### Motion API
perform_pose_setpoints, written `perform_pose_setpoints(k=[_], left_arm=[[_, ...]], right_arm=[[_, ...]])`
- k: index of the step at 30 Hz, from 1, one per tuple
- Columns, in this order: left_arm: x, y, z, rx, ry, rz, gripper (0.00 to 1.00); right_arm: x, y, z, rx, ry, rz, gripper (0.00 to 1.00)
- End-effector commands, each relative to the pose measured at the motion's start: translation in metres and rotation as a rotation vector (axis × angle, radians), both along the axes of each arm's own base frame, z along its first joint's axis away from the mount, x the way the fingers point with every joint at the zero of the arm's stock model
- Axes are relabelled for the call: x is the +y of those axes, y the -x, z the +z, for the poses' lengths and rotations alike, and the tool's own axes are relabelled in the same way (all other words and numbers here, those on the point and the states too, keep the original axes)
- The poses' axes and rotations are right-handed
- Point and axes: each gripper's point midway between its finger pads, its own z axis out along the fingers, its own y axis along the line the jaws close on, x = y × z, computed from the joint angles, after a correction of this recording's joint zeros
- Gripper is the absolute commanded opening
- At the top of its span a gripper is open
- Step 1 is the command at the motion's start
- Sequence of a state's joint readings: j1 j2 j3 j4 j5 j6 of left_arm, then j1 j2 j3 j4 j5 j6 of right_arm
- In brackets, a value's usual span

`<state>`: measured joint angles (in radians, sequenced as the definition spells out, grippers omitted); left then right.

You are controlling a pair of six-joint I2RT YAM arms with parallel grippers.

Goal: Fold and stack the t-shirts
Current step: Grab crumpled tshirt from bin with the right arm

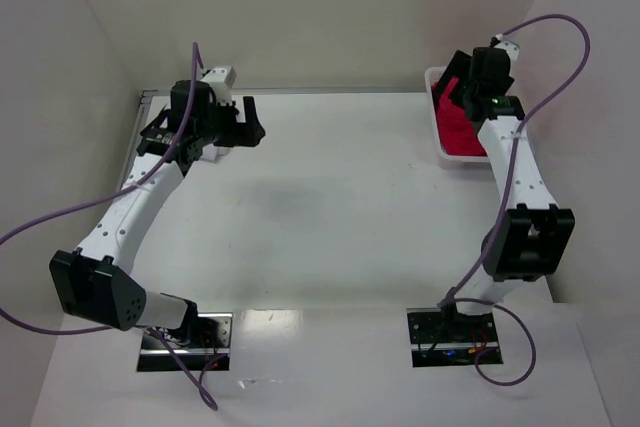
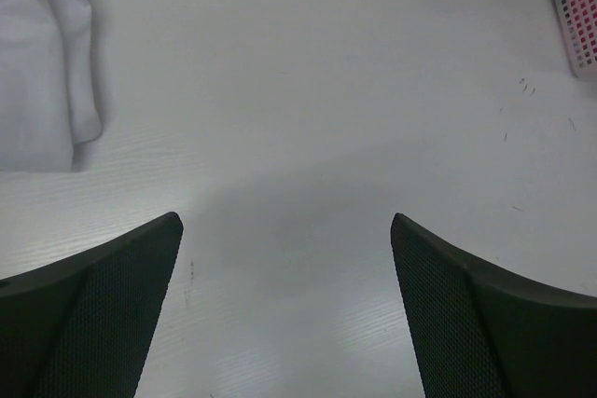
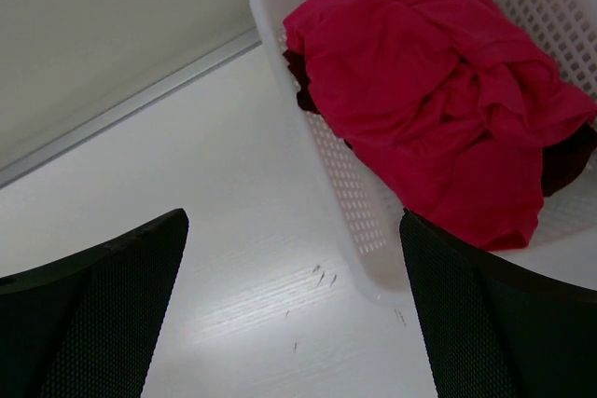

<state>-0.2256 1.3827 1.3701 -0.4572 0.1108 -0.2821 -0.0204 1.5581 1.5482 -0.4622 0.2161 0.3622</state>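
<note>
On the table [image 1: 330, 207], the lattice basket [image 3: 347, 188] at far right holds the crimson t-shirt [image 3: 438, 90] bunched over the maroon t-shirt [image 3: 564, 165]. The step looks like fetching one, so the right gripper [image 3: 290, 221], jaws wide and empty, must reach in and pinch cloth. Only the left wrist view clearly shows the white t-shirt [image 2: 37, 72], near the equally open left gripper [image 2: 285, 219].

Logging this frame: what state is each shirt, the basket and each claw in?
basket: upright on the table, holding two shirts.
red shirt: crumpled, on top in the basket.
maroon shirt: bunched under the red one, mostly hidden.
white shirt: on the table, seemingly folded, only partly in view.
left claw: open, empty, above the table.
right claw: open, empty, beside the basket.
</note>
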Motion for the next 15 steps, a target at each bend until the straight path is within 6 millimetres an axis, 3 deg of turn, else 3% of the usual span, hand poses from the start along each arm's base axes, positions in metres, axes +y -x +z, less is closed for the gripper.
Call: perform_pose_setpoints(k=[1, 2, 4, 5, 8, 11, 12, 14, 15], left_arm=[[-0.005, 0.009, 0.019, -0.055, 0.006, -0.048, 1.00], [-0.005, 0.010, 0.015, -0.046, 0.004, -0.048, 1.00], [-0.007, 0.015, 0.022, -0.066, 0.008, -0.057, 1.00], [-0.005, 0.016, 0.020, -0.055, 0.001, -0.048, 1.00], [-0.004, 0.021, 0.026, -0.064, 0.011, -0.044, 1.00], [-0.004, 0.028, 0.028, -0.066, 0.017, -0.053, 1.00], [-0.004, 0.028, 0.028, -0.066, 0.017, -0.053, 1.00], [-0.001, 0.029, 0.022, -0.054, -0.004, -0.046, 1.00], [-0.001, 0.029, 0.022, -0.053, -0.005, -0.045, 1.00]], right_arm=[[-0.024, -0.025, -0.008, 0.011, -0.014, -0.080, 1.00], [-0.032, -0.035, -0.026, 0.044, -0.025, -0.100, 1.00], [-0.045, -0.047, -0.030, 0.045, -0.014, -0.149, 1.00], [-0.053, -0.055, -0.050, 0.083, -0.010, -0.168, 1.00], [-0.069, -0.076, -0.068, 0.100, -0.012, -0.194, 1.00], [-0.082, -0.088, -0.079, 0.105, -0.029, -0.225, 1.00], [-0.083, -0.093, -0.095, 0.132, -0.030, -0.226, 1.00], [-0.090, -0.099, -0.100, 0.126, -0.060, -0.240, 1.00], [-0.091, -0.101, -0.112, 0.149, -0.061, -0.240, 1.00]])
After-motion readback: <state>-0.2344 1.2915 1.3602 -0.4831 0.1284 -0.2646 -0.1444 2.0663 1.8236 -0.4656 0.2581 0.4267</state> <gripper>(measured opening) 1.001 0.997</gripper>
